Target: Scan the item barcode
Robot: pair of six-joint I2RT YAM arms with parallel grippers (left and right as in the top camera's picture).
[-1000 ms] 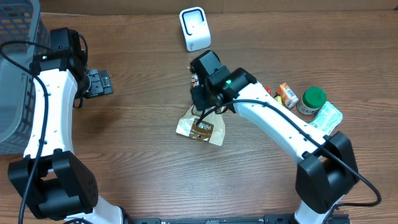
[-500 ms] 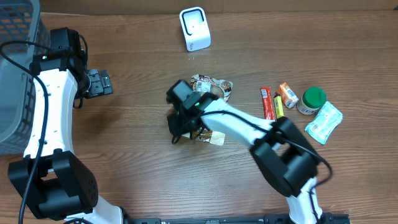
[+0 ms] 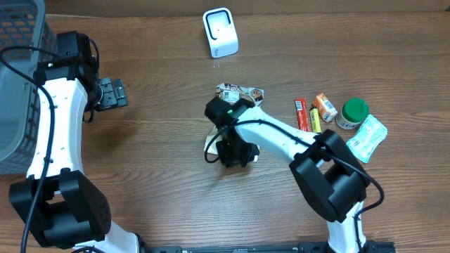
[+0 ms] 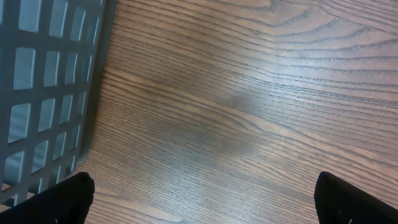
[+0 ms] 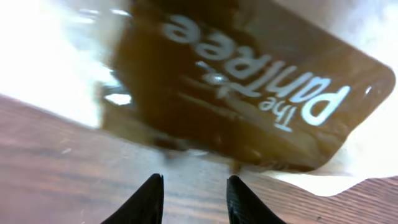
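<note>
Two arms stand at a wooden worktop (image 3: 155,183). The left hand (image 4: 208,205) hangs above bare wood beside a grey basket (image 3: 14,77), well away from the goods. Its fingers (image 4: 62,199) are spread wide, with nothing between them.

The right hand (image 3: 232,152) reaches down over a snack packet (image 5: 249,93) that lies flat near the middle of the worktop. The packet is pale, with a dark brown label that reads "The Pantree" in white letters. In the right wrist view the two fingertips (image 5: 152,193) stand a little apart and point at the packet's near edge. Only wood grain shows between them, so this hand is open and grips nothing. No barcode can be made out on the side that shows.

A white scanner (image 3: 220,31) stands at the far edge, well apart from the packet. The packet's far end shows just beyond the right arm. At the right side lie a red stick (image 3: 302,116), a small orange box (image 3: 325,107), a jar with a green lid (image 3: 354,111) and a pale green pouch (image 3: 367,137), all close together.
</note>
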